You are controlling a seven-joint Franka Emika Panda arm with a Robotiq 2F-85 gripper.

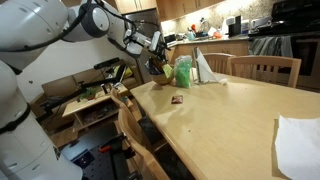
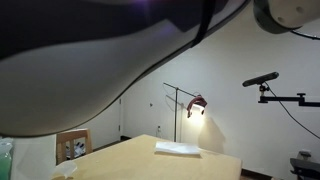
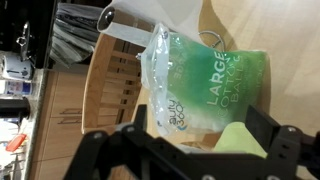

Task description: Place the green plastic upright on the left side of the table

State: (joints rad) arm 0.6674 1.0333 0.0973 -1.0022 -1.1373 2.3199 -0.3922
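Observation:
The green plastic [image 1: 183,70] is a light-green crinkly bag that stands upright on the tan table [image 1: 230,115] near its far left end. My gripper [image 1: 156,60] hangs just left of it, open and empty. In the wrist view the green plastic [image 3: 215,75], with white print on it, fills the space beyond the two dark fingers of my gripper [image 3: 198,122]. The fingers are spread wide and do not press on it. A yellow-green thing [image 3: 240,142] shows low between the fingers.
A white pointed paper [image 1: 205,64] stands right of the bag. A small dark object [image 1: 177,99] lies on the table in front. A white sheet [image 1: 298,142] lies at the near right. Wooden chairs [image 1: 266,68] ring the table. A cluttered low bench [image 1: 95,100] stands to the left.

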